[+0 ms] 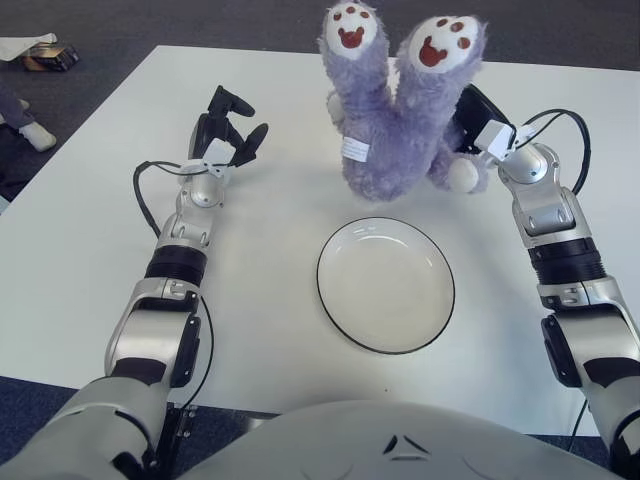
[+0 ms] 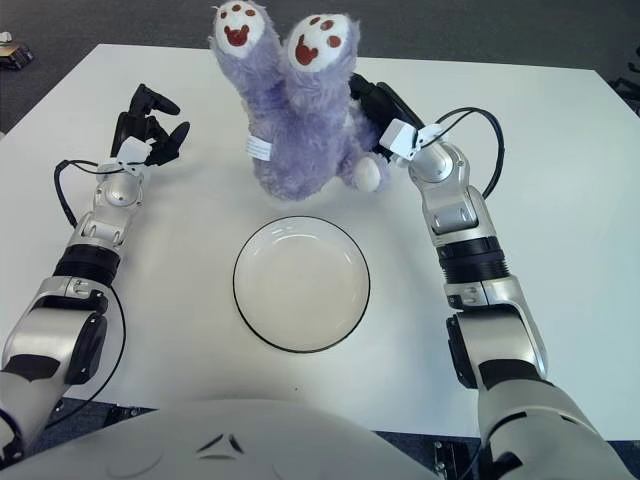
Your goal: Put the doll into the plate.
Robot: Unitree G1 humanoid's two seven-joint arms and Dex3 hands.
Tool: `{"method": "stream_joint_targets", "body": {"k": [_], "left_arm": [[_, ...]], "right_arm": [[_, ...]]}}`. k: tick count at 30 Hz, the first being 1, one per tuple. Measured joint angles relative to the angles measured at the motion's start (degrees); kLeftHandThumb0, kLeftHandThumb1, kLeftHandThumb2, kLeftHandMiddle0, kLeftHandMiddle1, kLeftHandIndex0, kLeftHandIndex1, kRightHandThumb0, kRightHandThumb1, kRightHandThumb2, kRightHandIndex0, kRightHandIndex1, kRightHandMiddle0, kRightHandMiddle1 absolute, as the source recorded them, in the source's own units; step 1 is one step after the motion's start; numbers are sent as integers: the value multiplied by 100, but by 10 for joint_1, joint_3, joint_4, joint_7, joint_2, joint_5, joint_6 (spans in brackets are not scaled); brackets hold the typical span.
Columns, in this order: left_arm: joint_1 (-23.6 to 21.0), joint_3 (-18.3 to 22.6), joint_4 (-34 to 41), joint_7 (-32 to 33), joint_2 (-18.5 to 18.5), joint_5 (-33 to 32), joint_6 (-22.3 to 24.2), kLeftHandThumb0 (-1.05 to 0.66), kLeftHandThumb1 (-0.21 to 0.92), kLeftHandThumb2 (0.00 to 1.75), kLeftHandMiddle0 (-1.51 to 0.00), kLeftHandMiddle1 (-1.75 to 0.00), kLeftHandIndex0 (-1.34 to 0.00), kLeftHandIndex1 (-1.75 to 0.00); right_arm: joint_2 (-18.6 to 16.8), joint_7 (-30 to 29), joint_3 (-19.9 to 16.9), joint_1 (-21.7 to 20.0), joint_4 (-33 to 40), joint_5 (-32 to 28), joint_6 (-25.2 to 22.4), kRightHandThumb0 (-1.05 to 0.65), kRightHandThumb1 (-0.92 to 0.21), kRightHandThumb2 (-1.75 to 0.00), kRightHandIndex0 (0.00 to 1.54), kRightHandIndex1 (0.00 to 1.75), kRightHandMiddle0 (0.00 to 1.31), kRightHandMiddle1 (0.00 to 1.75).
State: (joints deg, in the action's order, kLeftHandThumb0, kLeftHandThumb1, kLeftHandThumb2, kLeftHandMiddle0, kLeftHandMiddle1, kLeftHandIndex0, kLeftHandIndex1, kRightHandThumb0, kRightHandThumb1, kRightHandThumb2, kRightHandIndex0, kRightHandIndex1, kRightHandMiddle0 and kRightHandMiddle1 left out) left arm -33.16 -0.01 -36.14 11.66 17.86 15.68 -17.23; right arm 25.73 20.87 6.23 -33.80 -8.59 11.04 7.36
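The doll (image 1: pixel 395 110) is a purple plush held upside down, its two white-soled feet pointing up, just behind the plate. My right hand (image 1: pixel 468 125) is at the doll's right side with its dark fingers closed on the plush. I cannot tell whether the doll's lower end touches the table. The white plate (image 1: pixel 340 300) with a dark rim lies on the white table in front of the doll and holds nothing. My left hand (image 1: pixel 228 128) shows to the left of the doll, fingers nearly closed and holding nothing.
The white table (image 1: pixel 90 230) spreads wide around the plate. Beyond its far left corner, a dark object with white paper (image 1: pixel 45 55) and a white shoe (image 1: pixel 38 135) lie on the dark floor. Cables loop at both wrists.
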Motion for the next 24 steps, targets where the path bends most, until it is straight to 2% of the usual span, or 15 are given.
{"method": "stream_joint_targets", "body": {"k": [16, 24], "left_arm": [[2, 1, 1, -10, 1, -14, -10, -35, 92, 51, -77, -175, -20, -175], [1, -1, 1, -16, 1, -15, -12, -35, 92, 51, -78, -175, -20, -175]], "right_arm": [[2, 53, -29, 63, 97, -62, -56, 0, -5, -163, 83, 172, 58, 175], [5, 57, -41, 88, 127, -72, -60, 0, -4, -164, 83, 172, 58, 175]]}}
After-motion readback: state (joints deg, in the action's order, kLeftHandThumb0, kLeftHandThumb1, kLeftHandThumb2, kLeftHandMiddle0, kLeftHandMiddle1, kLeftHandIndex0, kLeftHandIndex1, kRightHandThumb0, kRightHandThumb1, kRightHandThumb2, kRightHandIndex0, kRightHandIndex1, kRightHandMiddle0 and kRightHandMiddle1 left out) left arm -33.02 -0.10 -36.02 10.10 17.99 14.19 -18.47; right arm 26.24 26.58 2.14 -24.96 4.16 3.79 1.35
